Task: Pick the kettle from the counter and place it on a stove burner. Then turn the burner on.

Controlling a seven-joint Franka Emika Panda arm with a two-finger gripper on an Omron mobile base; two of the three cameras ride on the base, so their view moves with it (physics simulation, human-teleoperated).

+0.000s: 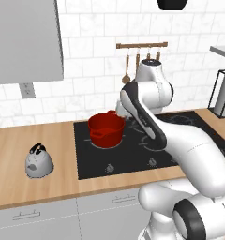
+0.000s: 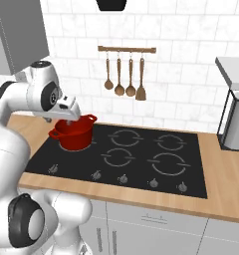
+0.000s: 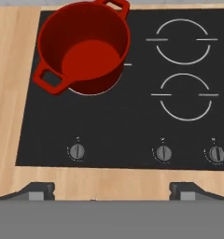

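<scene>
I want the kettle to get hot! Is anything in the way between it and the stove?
Partly. The red pot sits on the left burner, the one closest to the kettle. The other burners, like the front middle one, look free, with bare counter between.

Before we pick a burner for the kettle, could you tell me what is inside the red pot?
The red pot looks empty: the hand view shows only its bare red bottom. The burner under it is covered.

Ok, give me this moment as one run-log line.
phase: pre-grasp | kettle: on counter, left of stove, untouched | gripper: above stove front, jaws open, empty | red pot: on burner
</scene>
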